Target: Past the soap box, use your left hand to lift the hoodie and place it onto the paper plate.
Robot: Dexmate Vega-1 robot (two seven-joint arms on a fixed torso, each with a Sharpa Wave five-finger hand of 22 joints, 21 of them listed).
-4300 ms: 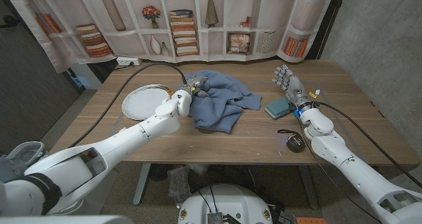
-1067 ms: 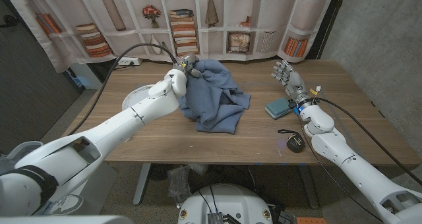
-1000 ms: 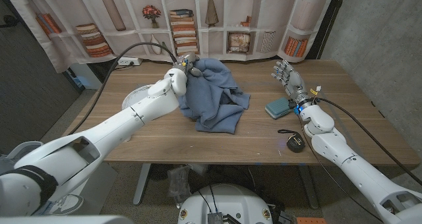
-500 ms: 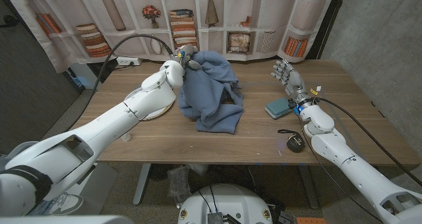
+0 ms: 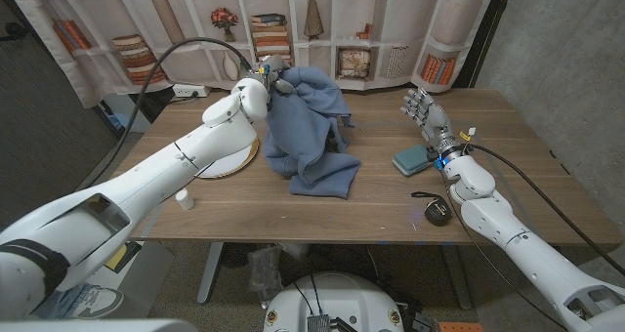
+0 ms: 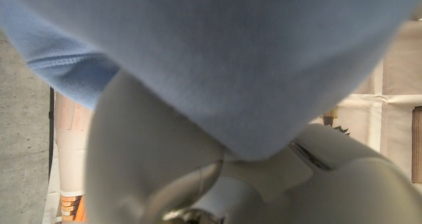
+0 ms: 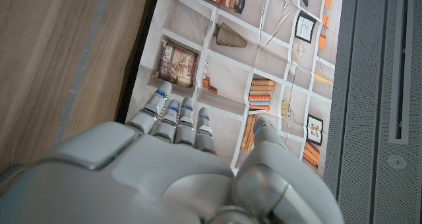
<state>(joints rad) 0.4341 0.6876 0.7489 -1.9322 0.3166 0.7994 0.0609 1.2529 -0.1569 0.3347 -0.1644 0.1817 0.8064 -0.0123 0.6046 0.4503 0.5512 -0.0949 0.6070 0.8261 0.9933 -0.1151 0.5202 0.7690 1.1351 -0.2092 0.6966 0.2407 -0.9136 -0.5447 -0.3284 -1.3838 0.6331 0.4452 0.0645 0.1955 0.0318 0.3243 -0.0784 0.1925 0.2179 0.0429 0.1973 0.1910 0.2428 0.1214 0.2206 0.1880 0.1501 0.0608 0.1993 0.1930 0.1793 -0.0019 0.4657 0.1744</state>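
Wooden table [image 5: 508, 190]: one hoodie [image 5: 311, 127] held by left hand [image 5: 270, 78].

A: Even, soft light from above in the head view; faint shadows on the counter [image 5: 293, 215], edges bowed.

B: The left wrist view is badly blurred, the hoodie [image 6: 217, 59] too close to focus; the right wrist view is sharp.

head view high above the table [image 5: 391, 210], both wrist views close behind their hands, facing the bookshelf backdrop [image 5: 293, 29]
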